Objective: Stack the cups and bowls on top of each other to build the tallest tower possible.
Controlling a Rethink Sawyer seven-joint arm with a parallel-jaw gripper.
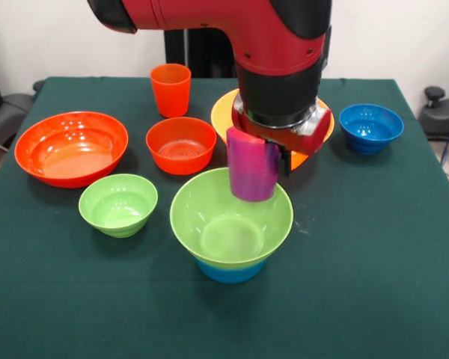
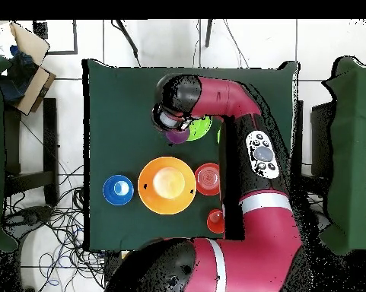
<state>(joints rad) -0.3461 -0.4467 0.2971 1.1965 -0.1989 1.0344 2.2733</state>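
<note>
purple cup [image 1: 252, 168] hung over the tower [image 1: 231, 228], pinched in the gripper [image 1: 263, 153].
it looked light, stiff and slippery; rim-wall pinch suited it, orange-red cup [image 1: 170, 89] at 11 o'clock.

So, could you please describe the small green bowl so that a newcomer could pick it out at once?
In the front view, start at the large red-orange bowl on the left of the green table. Just in front of it to the right sits the small light green bowl, directly on the cloth. Unlike the bigger green bowl beside it, it has no blue bowl beneath.
</note>
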